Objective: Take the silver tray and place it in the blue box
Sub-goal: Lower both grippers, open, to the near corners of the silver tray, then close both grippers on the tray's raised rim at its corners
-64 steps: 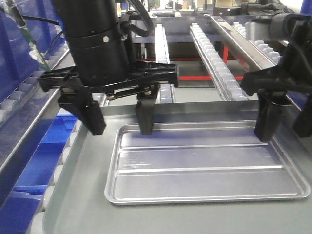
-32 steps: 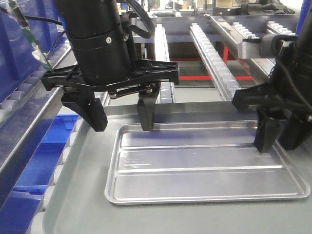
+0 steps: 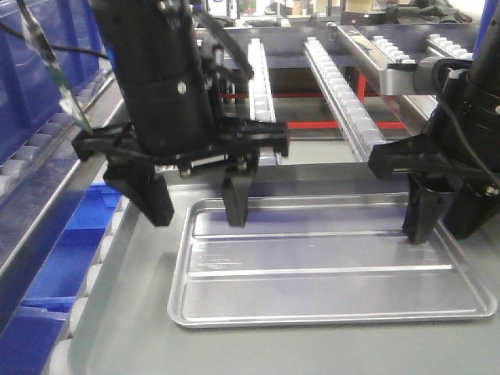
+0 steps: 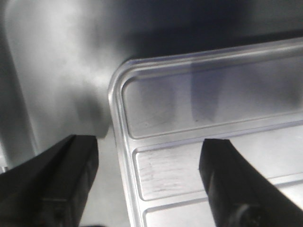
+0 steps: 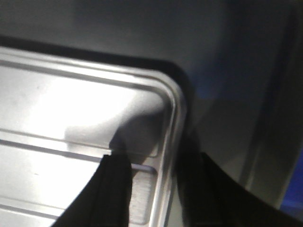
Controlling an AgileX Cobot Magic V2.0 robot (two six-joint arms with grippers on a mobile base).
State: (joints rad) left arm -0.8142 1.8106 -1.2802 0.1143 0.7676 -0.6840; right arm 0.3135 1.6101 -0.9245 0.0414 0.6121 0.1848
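The silver tray (image 3: 328,269) lies flat, shiny, with two long ridges across its floor. My left gripper (image 3: 195,211) is open and straddles the tray's left rim near the far corner: one finger hangs outside the rim, the other over the floor. In the left wrist view the left gripper (image 4: 149,144) has the rim of the silver tray (image 4: 199,99) between its fingers, untouched. My right gripper (image 3: 445,226) is open across the right rim. Seen from the right wrist, the right gripper (image 5: 158,161) has the silver tray (image 5: 71,104) rim in its gap. Part of the blue box (image 3: 78,234) shows low at the left.
The silver tray rests in a larger dull grey tray (image 3: 133,312) with a raised back wall. Roller rails (image 3: 344,101) run away behind it. A roller rail (image 3: 47,148) and dark blue bins (image 3: 31,70) line the left side.
The right gripper has come down and slightly leftward onto the tray's right rim. The left gripper has dropped a little and shifted slightly right. The tray has not moved.
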